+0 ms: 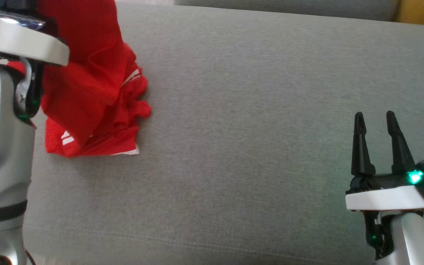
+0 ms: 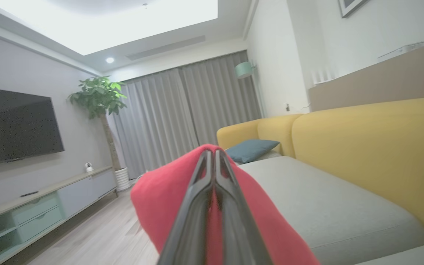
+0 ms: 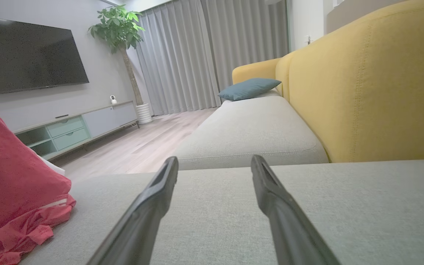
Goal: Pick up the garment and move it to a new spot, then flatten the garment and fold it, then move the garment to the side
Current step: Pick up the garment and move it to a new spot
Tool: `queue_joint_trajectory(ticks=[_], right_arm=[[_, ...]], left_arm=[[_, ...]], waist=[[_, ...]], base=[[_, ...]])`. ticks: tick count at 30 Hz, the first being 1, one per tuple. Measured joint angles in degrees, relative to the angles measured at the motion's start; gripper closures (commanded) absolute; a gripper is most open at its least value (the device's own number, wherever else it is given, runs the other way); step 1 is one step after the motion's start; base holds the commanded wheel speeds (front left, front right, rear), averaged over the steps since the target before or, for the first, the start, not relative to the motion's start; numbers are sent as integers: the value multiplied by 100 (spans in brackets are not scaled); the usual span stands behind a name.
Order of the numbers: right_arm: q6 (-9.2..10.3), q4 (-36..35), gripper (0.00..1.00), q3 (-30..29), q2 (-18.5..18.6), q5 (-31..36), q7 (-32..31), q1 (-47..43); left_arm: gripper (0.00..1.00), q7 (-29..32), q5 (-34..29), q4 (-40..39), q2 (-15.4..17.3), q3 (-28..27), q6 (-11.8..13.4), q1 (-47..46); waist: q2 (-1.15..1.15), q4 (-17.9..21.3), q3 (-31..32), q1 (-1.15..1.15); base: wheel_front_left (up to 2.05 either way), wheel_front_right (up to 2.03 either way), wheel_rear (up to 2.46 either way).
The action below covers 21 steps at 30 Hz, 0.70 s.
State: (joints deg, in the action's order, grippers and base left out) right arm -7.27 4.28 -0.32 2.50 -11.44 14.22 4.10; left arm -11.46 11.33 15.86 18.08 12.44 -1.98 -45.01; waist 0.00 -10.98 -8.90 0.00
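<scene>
The red garment (image 1: 87,92) with white stripes hangs in a bunch at the upper left of the head view, its lower folds resting on the grey sofa seat (image 1: 252,110). My left gripper (image 2: 214,154) is shut on the garment (image 2: 160,198), with red cloth draped around both fingers. In the head view the pale left arm (image 1: 2,129) covers part of the cloth. My right gripper (image 1: 375,117) stands open at the lower right, low over the bare seat, nothing between its fingers. From the right wrist view the garment (image 3: 9,191) hangs at the far left, well away from the right gripper (image 3: 214,162).
A yellow sofa backrest (image 3: 363,84) runs along the far side of the seat. A blue cushion (image 3: 248,88) lies on the neighbouring seat cushion. Beyond the seat's edge lie a wooden floor (image 3: 142,143), a low TV cabinet (image 3: 72,129) and a potted plant (image 3: 123,33).
</scene>
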Motion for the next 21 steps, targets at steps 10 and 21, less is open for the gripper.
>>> queue_joint_trajectory(ticks=[10, 21], right_arm=[[0, -77, 0, 55, 0, -216, 14, 164], [0, -433, 0, 312, 3, -568, 16, 766]], left_arm=[[100, 623, -1, -1245, -326, 595, -7, 7], [100, 725, -118, -860, -961, 1268, -38, -651]], waist=[[0, 694, -9, 0], [0, 1946, -333, 0]], base=[[0, 0, 0], [0, 0, 0]])
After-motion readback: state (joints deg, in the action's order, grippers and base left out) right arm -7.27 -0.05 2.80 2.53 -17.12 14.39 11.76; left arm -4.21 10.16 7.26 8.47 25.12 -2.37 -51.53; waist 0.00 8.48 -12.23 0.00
